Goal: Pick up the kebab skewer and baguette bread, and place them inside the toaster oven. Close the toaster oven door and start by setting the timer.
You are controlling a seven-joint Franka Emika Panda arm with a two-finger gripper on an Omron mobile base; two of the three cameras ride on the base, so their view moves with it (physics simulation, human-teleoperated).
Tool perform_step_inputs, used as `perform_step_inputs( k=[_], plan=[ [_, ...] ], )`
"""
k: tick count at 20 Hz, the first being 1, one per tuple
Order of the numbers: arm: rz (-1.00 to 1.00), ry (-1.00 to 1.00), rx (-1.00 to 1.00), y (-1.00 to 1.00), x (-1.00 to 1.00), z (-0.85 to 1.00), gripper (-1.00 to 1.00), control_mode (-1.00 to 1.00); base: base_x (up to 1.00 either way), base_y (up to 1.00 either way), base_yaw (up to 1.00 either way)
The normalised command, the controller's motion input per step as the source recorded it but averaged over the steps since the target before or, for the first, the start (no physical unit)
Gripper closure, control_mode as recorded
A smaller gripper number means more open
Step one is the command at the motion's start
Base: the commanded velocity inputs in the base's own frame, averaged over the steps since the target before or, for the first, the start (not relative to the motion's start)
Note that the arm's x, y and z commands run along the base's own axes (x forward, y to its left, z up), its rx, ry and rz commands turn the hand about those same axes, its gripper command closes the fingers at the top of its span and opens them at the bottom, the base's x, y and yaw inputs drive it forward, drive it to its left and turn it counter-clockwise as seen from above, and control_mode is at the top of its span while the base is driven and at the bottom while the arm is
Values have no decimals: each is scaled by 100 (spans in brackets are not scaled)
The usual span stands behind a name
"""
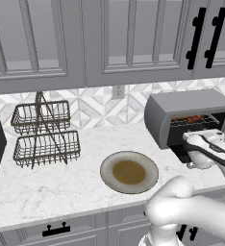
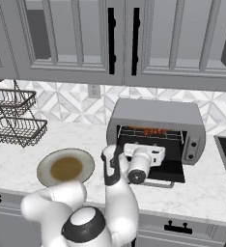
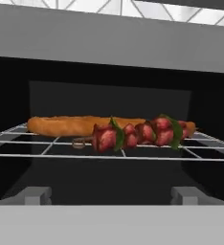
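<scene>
Nearest the base, the round plate (image 1: 129, 172) lies bare on the marble counter (image 1: 52, 182), so the loading step looks done. Just past it the gripper (image 2: 143, 155) hovers at the mouth of the toaster oven (image 2: 156, 116) with its jaws spread wide and nothing between them — released, not grasping. Below it the toaster oven door (image 2: 170, 171) hangs folded down, its bar handle toward the robot. Deeper in, on the wire rack (image 3: 47, 143), the kebab skewer (image 3: 138, 134) lies in front, with the baguette bread (image 3: 71, 124) right behind it — whether they touch cannot be told. The step in hand appears to be the retreat from the cavity. Next, the arm would need to clear the opening, get under the door's edge and swing it up shut, then reach the knobs (image 2: 192, 148) on the right panel for the timer.
</scene>
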Motion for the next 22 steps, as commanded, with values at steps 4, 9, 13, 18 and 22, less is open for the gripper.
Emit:
perform_step_inputs(
  k=[4, 9, 13, 18, 22],
  plan=[
    [0, 0, 0, -45, -99, 0, -100, -100, 0, 0, 0],
    [0, 7, 0, -41, -93, 0, -100, -100, 0, 0, 0],
    [0, 21, -1, -28, -85, 0, -100, -100, 0, 0, 0],
    [0, 36, -10, -5, -70, 0, -100, -100, 0, 0, 0],
    [0, 33, -17, 0, -60, -13, -100, -100, 0, 0, 0]
  ],
)
